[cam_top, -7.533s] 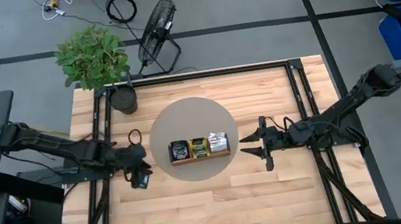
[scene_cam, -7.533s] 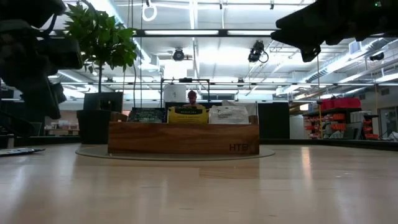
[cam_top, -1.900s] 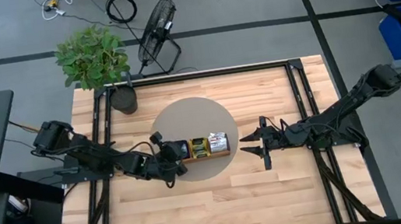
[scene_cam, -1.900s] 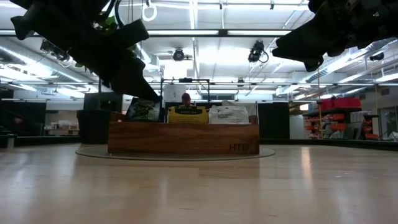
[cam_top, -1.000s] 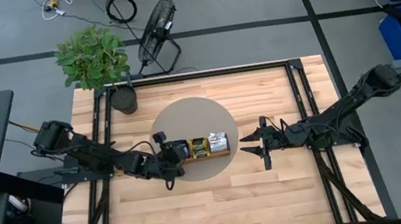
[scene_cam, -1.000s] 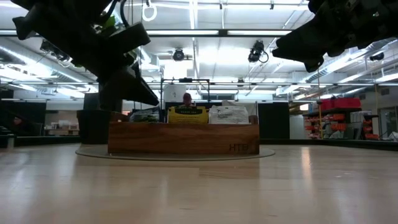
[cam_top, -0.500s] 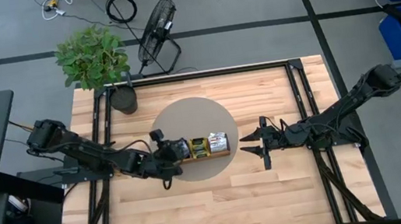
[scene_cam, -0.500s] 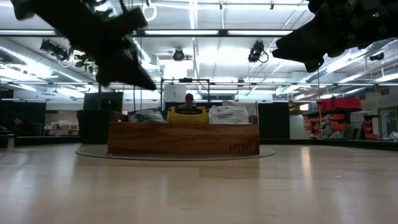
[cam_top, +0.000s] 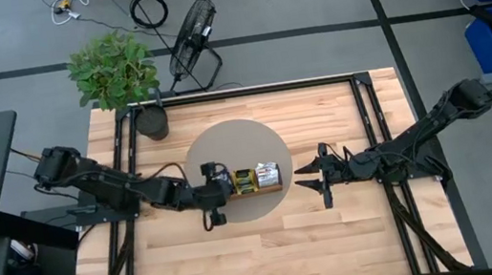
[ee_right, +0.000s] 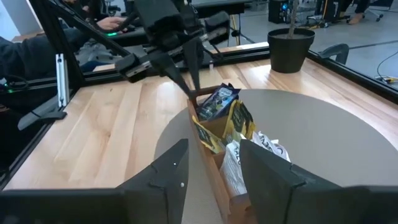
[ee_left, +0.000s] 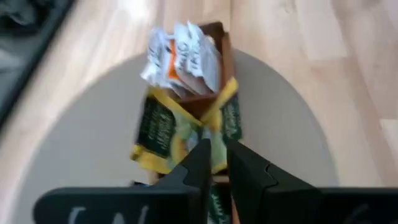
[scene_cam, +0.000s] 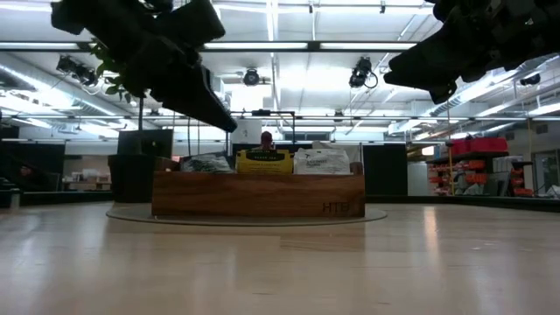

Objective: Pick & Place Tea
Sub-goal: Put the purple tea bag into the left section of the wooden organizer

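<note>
Left gripper [cam_top: 217, 182]: hovering over the tray's [scene_cam: 258, 194] black-tea end, fingers [ee_left: 205, 163] nearly together, nothing visibly pinched.
Right gripper [cam_top: 302, 177]: waiting beside the tray's other end, fingers spread, holding nothing.
Tea [cam_top: 244, 179]: standing in the tray on the round mat [cam_top: 233, 144]; black [ee_right: 216, 102], yellow [ee_left: 163, 130], white-and-orange [ee_left: 183, 57] in a row.
Table [cam_top: 273, 259]: also carrying a potted plant [cam_top: 116, 71] at its corner.

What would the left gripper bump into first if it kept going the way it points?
Probably the yellow tea sachets in the wooden tray: the left gripper points right at them, with the white-and-orange sachets beyond. Depth is hard to judge.
</note>
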Motion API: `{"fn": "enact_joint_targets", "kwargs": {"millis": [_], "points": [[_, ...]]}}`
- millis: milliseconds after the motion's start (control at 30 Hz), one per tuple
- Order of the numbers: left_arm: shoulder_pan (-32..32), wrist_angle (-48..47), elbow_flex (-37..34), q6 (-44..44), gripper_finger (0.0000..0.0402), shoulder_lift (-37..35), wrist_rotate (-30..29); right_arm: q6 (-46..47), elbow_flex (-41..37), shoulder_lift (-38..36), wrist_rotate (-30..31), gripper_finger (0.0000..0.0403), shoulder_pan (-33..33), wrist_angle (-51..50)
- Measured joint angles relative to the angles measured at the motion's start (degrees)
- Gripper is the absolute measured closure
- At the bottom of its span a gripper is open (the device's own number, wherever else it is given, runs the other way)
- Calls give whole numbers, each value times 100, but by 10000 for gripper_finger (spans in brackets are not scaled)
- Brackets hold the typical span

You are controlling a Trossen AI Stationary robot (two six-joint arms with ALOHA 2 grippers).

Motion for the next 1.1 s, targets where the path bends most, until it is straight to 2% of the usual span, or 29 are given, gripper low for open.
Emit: {"fn": "enact_joint_targets", "kwargs": {"millis": [233,467,833,967,1100], "points": [[567,59,-5,-246,392,18,939,39,0,0,1,250,0,-17],[963,70,-5,-245,399,21,2153,35,0,0,0,250,0,-26],[1409,27,-5,-276,400,23,2583,39,0,0,105,250,-9,-31],[1501,-63,-5,-271,400,26,2993,39,-2,0,105,250,-9,-31],[1518,-44,-5,-249,400,27,2887,40,-2,0,107,250,-9,-31]]}}
